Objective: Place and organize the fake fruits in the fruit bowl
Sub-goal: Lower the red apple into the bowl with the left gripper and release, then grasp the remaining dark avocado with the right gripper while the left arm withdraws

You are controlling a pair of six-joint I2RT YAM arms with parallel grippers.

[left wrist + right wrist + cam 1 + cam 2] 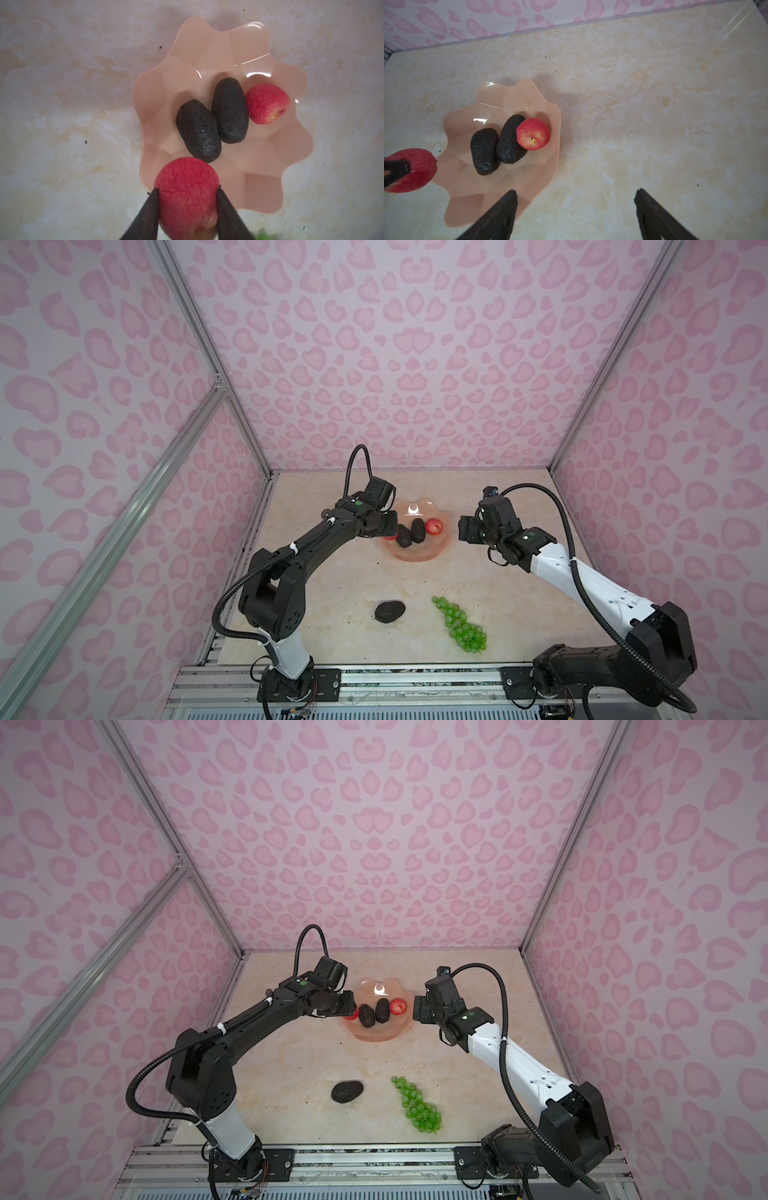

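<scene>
Clamping a red apple [185, 174] by its sides, the left gripper [188, 187] holds it over the left rim of the fruit bowl [415, 558] at the middle of both top views, probably to set it beside the two avocados [198, 133] and second apple [267, 104] lying inside. The right gripper [575, 192] hangs wide and empty just right of the bowl. A third avocado [390, 610] and the green grapes [459, 624] lie lower on the table [332, 572], well apart from the bowl.

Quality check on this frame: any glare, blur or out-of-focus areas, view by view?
In both top views: white glare spot on the far inner wall of the fruit bowl. Left wrist view: held apple and jaws soft, grapes only a green blur at the edge. Right wrist view: bowl crisp with thin glare streaks, jaws blurred.
</scene>
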